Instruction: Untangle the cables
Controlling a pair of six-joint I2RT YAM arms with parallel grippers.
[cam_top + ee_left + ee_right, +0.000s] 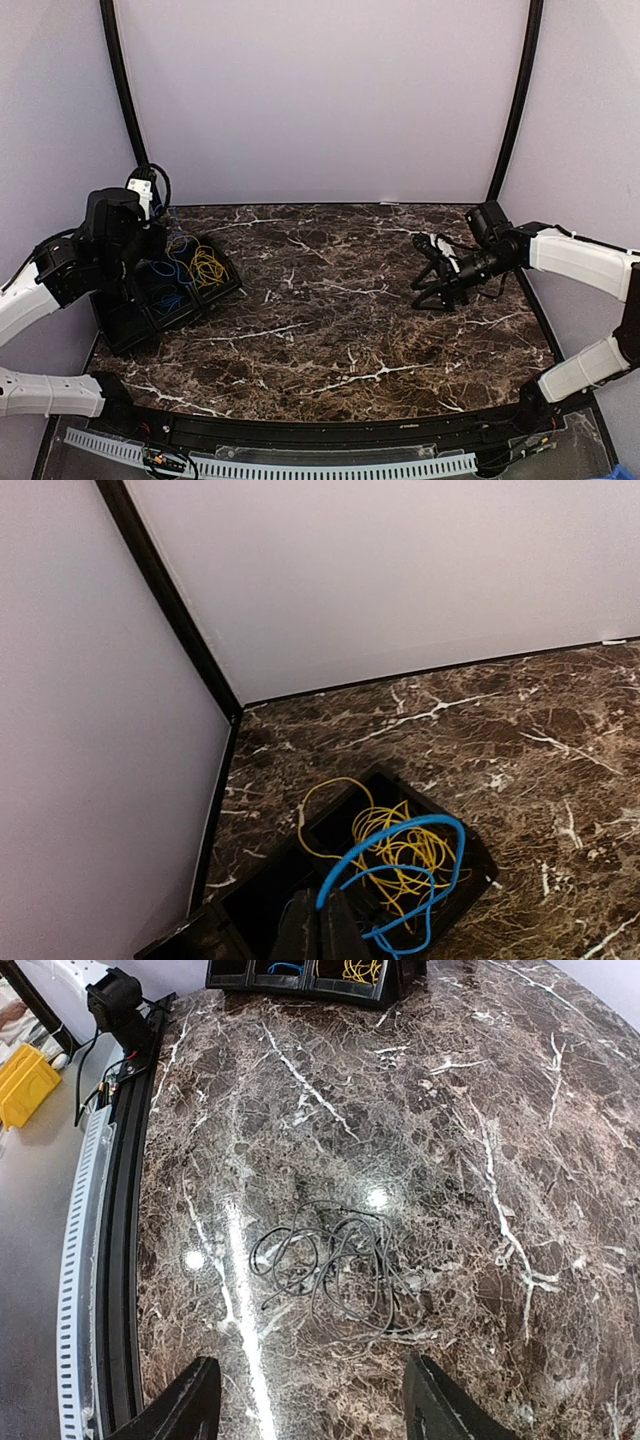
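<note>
In the left wrist view my left gripper (322, 925) is shut on a blue cable (430, 825), which arcs up out of the fingertips in a big loop and drops back down. Under the loop a tangle of yellow cables (400, 855) lies in a compartment of a black tray (480, 865). From above, the yellow cables (207, 265) and blue cable (170, 298) sit in that tray at the table's left. My right gripper (312, 1405) hangs open over a loose knot of thin grey cable (330, 1270) lying on the marble, touching nothing.
The black tray (130, 330) has several compartments and sits close to the left wall and the black corner post (170, 610). A black rail (125, 1260) runs along the table's near edge. A yellow bin (25, 1085) stands off the table.
</note>
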